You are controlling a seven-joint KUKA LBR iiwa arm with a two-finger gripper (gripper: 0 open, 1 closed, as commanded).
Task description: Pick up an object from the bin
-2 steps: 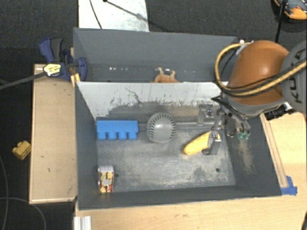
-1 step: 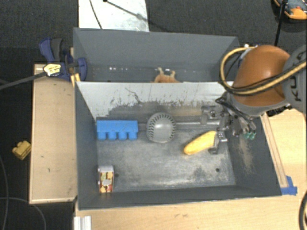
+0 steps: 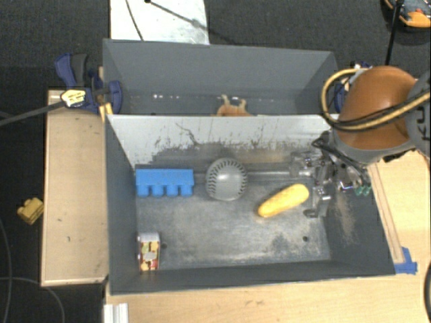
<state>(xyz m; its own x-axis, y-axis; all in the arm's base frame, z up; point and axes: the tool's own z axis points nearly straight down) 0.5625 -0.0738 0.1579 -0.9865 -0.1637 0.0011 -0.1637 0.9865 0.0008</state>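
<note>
Here, the claw [image 3: 318,188] sits low in the bin [image 3: 215,132], just beside the yellow banana's [image 3: 283,200] right end; whether it is apart or together cannot be told. Left of the banana lie a grey ball [image 3: 225,180], then a blue block [image 3: 164,182]. Judged step: positioning before a grasp; next, straddle one thing, clamp, lift.
</note>
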